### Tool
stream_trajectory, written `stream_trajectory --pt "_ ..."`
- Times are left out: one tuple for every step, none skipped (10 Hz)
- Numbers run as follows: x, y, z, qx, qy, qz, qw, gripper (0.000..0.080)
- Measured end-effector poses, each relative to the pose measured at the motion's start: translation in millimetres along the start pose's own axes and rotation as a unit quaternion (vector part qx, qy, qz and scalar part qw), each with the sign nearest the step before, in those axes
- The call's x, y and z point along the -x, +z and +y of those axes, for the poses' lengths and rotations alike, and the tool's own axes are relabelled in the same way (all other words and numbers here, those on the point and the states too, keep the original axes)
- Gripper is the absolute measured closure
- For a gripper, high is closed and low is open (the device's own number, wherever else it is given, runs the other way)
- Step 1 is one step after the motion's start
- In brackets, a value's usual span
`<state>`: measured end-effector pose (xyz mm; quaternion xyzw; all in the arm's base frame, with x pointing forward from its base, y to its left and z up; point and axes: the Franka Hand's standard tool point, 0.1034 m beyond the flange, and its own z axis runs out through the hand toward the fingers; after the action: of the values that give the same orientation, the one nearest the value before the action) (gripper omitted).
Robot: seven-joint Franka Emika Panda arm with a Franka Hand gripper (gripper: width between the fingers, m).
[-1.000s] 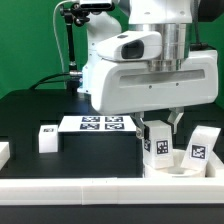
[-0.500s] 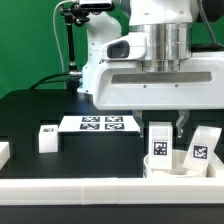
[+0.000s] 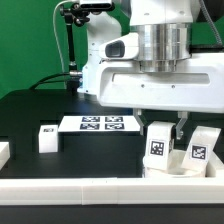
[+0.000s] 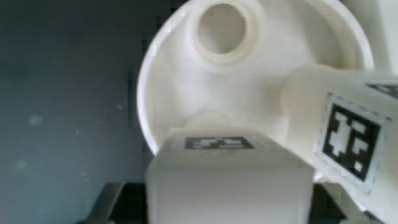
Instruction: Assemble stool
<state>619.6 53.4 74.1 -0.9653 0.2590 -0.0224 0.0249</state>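
Observation:
The stool's round white seat [image 3: 168,170] lies at the front, toward the exterior view's right, just behind the front rail. One tagged white leg [image 3: 198,151] stands upright on it. My gripper [image 3: 161,130] hangs right over the seat, shut on a second leg [image 3: 158,147], which it holds upright at the seat's top face. In the wrist view that held leg [image 4: 231,180] fills the space inside the gripper [image 4: 231,206], above the seat [image 4: 187,90] with its round hole. The standing leg [image 4: 356,125] is close beside it. A third leg [image 3: 46,138] lies loose at the left.
The marker board [image 3: 100,124] lies flat behind the middle of the black table. A long white rail [image 3: 90,190] runs along the front edge, and a short white piece [image 3: 4,152] sits at the exterior view's left. The arm's bulky white body hangs above the seat.
The wrist has turned and shifted slightly to the exterior view's right, and the held leg has turned with it, at the same height over the seat. The other parts have not moved.

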Motion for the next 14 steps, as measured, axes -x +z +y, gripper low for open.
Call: stream_trajectory --pt "0.1 0.0 -0.2 -0.001 0.018 0.000 1.000 0.0459" --pt "0.9 0.4 -0.8 -0.005 0.067 -0.003 0.998 0.0459" --pt "0.8 1.0 -1.5 -0.016 0.130 -0.005 0.991 0.0459" --pt "0.4 1.0 -3.5 -0.026 0.188 -0.003 0.982 0.0459" --pt "1.5 0.9 -6.5 -0.029 0.239 -0.004 0.971 0.0459" --pt "1.5 1.1 -8.5 -0.035 0.296 -0.004 0.955 0.0459" --pt "0.7 1.4 -9.2 -0.045 0.350 -0.003 0.936 0.0459" --pt "1.1 1.3 -11.0 -0.049 0.401 -0.005 0.915 0.0459" --pt "2.1 1.7 -12.4 -0.052 0.441 -0.007 0.896 0.0459" --pt "2.1 1.7 -12.5 -0.055 0.471 -0.011 0.880 0.0459" --pt "1.9 1.9 -12.6 -0.060 0.515 -0.017 0.855 0.0459" --pt "1.1 1.6 -12.6 -0.064 0.542 -0.021 0.837 0.0459" --pt "0.8 1.5 -12.2 -0.065 0.561 -0.024 0.825 0.0459" --pt "-0.5 1.1 -11.2 -0.070 0.603 -0.032 0.794 0.0459"
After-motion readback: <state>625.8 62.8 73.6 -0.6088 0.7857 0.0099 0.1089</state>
